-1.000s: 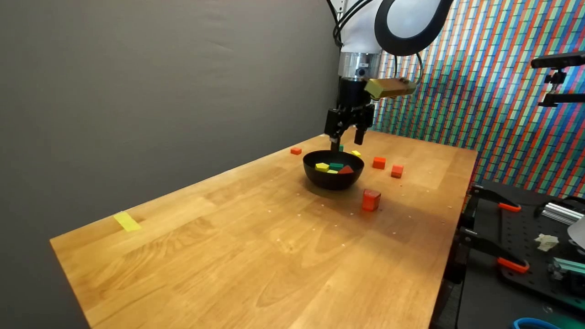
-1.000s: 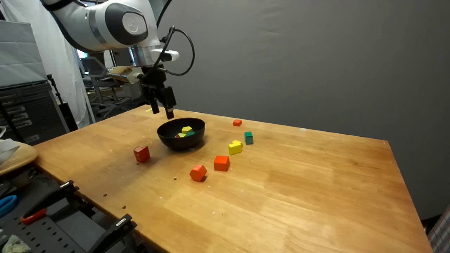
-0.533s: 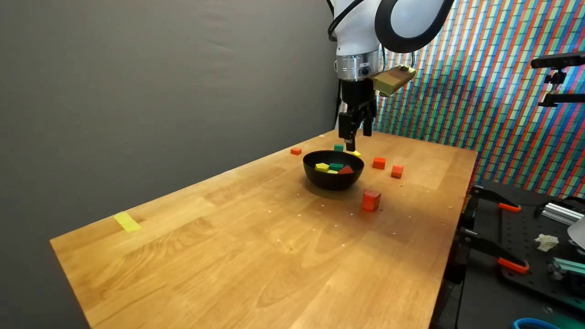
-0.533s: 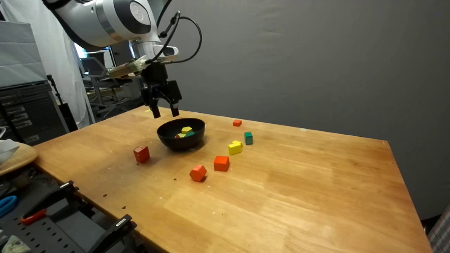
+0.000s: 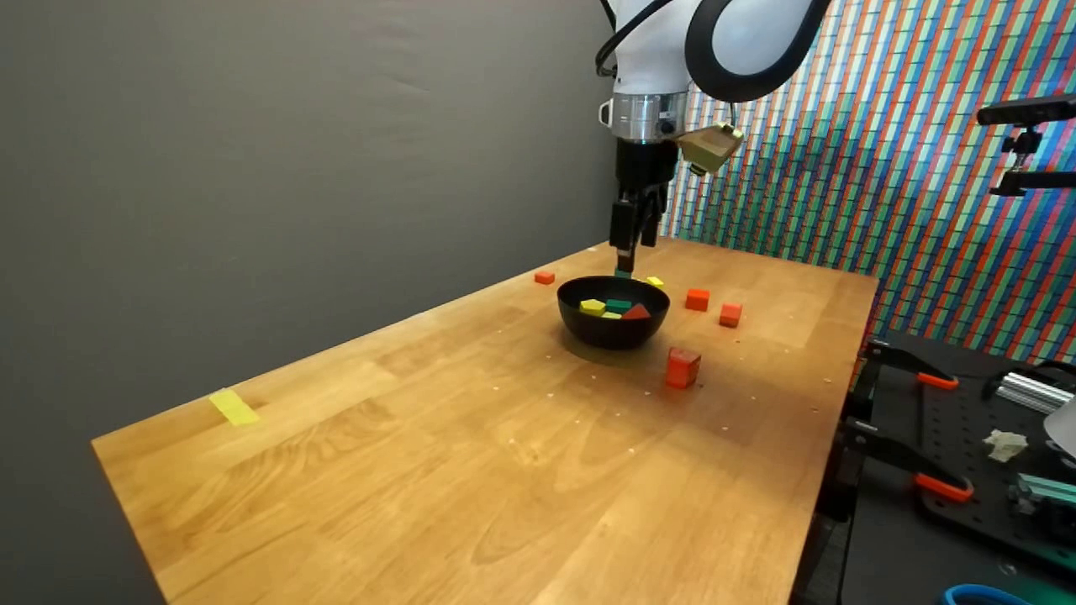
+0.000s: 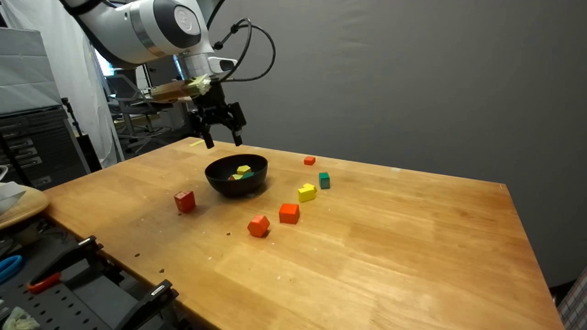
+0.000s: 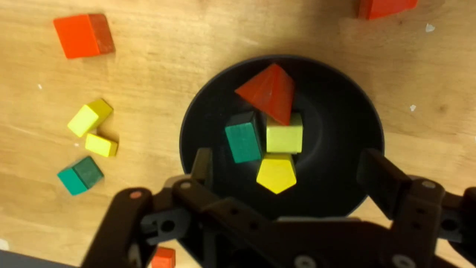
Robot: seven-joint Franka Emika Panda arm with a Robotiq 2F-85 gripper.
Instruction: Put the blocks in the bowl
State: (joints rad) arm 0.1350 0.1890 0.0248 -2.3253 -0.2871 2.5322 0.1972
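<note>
The black bowl [image 7: 334, 130] stands upright on the table and shows in both exterior views [image 5: 614, 336] [image 6: 229, 185]. In it lie a red pyramid-like block [image 7: 269, 93], a green block [image 7: 243, 141], a pale yellow block [image 7: 284, 137] and a yellow five-sided block [image 7: 277, 173]. On the table are a red block [image 6: 185, 201], an orange six-sided block [image 6: 258, 226], orange-red blocks [image 6: 289, 213] [image 6: 309, 160], two yellow blocks [image 6: 307, 194] [image 6: 311, 186] and a green block [image 6: 324, 180]. My gripper [image 7: 289, 167] is open and empty above the bowl; it shows in both exterior views [image 5: 637, 255] [image 6: 224, 141].
A flat yellow tape strip [image 5: 234, 407] is on the wooden table [image 5: 378, 504]. A dark cart with black clamps [image 5: 908, 462] stands along one table edge. A grey wall [image 6: 390, 91] runs behind the table. A camera on a stand [image 5: 1025, 113] is at the side.
My gripper has turned at the wrist and risen slightly, shifting a little to the right in an exterior view. The blocks and the bowl have not moved.
</note>
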